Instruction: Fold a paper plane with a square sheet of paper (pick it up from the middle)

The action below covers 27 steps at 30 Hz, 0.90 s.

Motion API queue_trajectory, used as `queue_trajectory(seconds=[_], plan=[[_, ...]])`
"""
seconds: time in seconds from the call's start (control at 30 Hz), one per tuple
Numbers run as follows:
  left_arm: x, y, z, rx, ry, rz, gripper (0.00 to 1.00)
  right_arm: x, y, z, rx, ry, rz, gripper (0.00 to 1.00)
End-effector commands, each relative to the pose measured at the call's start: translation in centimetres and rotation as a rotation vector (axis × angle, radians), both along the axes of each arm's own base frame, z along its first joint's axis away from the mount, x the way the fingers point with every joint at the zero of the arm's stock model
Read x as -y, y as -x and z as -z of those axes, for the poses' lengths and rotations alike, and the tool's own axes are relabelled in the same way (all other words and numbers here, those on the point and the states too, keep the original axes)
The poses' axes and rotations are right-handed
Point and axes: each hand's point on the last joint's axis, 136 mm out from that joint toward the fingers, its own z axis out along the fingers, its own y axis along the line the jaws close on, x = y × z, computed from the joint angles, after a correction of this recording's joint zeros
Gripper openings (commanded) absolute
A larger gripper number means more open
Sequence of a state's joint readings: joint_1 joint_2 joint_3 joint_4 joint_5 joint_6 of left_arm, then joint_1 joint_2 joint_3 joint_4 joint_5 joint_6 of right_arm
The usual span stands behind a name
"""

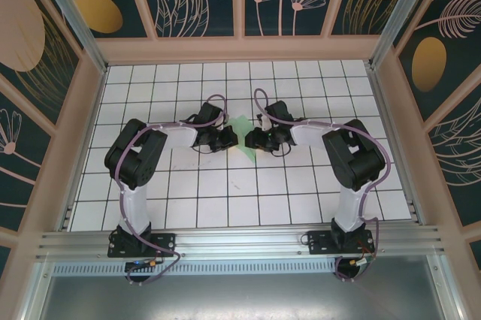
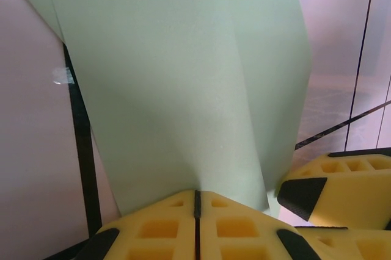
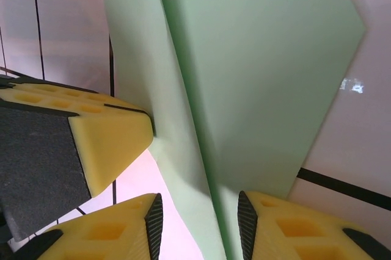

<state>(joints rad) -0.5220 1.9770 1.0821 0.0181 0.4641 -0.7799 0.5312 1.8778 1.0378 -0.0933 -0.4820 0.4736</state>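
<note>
- Left gripper (image 2: 197, 204) is pressed together, pinching the near edge of the green paper (image 2: 183, 89).
- Right gripper (image 3: 200, 214) is spread apart, with a fold of the paper standing between its fingers.
- The paper sits between the two grippers, near the middle of the white tiled table (image 1: 225, 207).

the paper (image 1: 241, 129) is a plain pale green, unmarked, and shades deeper along its crease in the right wrist view. the left gripper (image 2: 197, 199) and right gripper (image 3: 198, 211) are bright yellow with black pads. the table (image 1: 188, 207) is white tile ruled with a thin black grid. the arms (image 1: 134, 203) are black and white, with lilac cables (image 1: 218, 99). the walls (image 1: 203, 4) are dark teal, patterned with gold and peach ovals and pale line-drawn leaves and flowers, framed in peach.
</note>
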Motion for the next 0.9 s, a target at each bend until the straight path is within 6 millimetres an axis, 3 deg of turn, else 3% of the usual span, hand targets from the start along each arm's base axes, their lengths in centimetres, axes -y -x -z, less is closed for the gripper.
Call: queue_trajectory(seconds=[0.0,0.13,0.27,0.4,0.67,0.87], plan=[[-0.4,0.5,0.5,-0.012,-0.012,-0.007,0.10,0.4,0.0,-1.1,0.034,0.009,0.025,0.42],[-0.5,0.7,0.7,-0.016,-0.015,0.000,0.10,2.8,-1.3,-0.9,0.076,0.158,0.109,0.46],[-0.7,0.9,1.0,-0.018,-0.023,0.005,0.09,3.1,-2.5,-0.8,0.093,0.156,0.136,0.48],[-0.7,1.1,1.5,-0.029,-0.028,0.012,0.09,2.3,-3.2,-0.3,0.076,0.124,0.115,0.49],[-0.5,1.3,0.9,-0.020,0.000,0.013,0.09,0.3,-2.4,0.5,0.028,0.044,0.083,0.48],[-0.6,2.3,1.2,-0.042,0.020,0.018,0.09,-0.9,-1.6,-1.0,0.037,-0.023,0.047,0.48]])
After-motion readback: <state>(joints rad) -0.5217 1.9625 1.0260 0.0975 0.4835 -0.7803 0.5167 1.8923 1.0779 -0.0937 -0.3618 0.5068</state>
